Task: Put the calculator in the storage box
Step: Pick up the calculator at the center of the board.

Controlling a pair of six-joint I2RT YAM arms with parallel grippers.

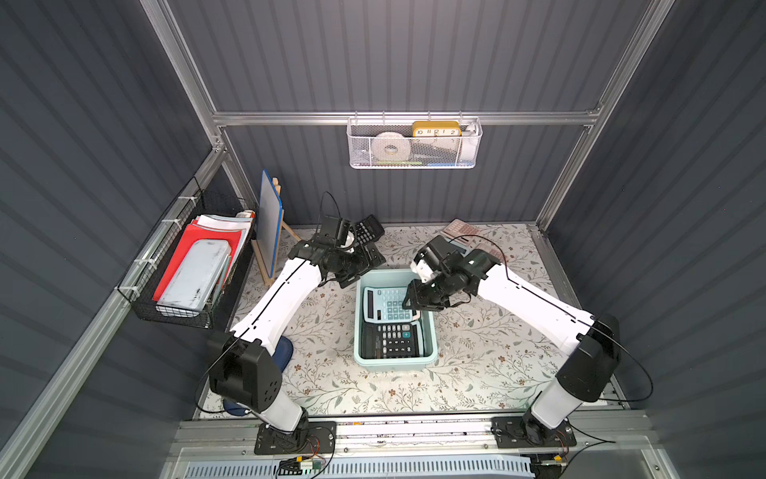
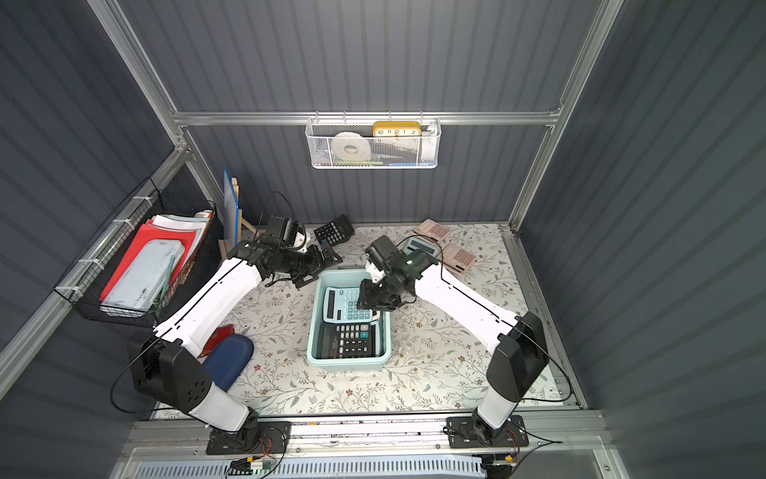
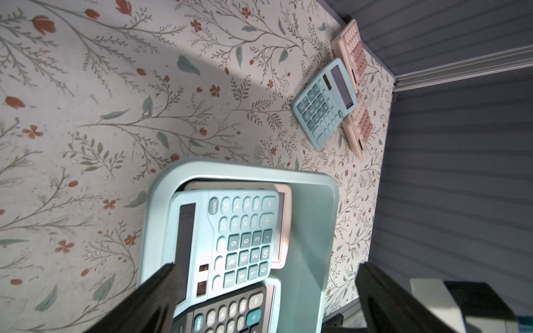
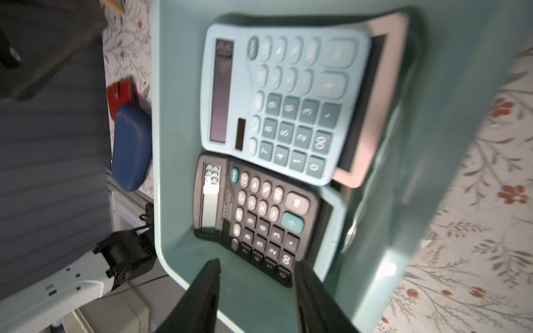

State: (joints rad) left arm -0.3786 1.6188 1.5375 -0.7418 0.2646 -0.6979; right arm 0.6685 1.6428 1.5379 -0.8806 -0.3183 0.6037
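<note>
Calculator (image 4: 285,101) lying inside storage box (image 1: 432,356), far end, atop pink calculator (image 4: 395,52).
Your right hand (image 4: 258,263) hangs over the box part-open, gripping nothing; your left hand (image 3: 265,269) gapes wide, empty, beside the far-left corner.

The pale mint box (image 1: 393,364) stood upright in the middle of the table (image 1: 476,365), its long side running front to back. The light-blue calculator (image 1: 387,305) lay face up in its far half, slightly askew, display toward the left, resting on a pink calculator (image 3: 285,230) and overlapping a black one (image 1: 391,342) in the near half.
</note>
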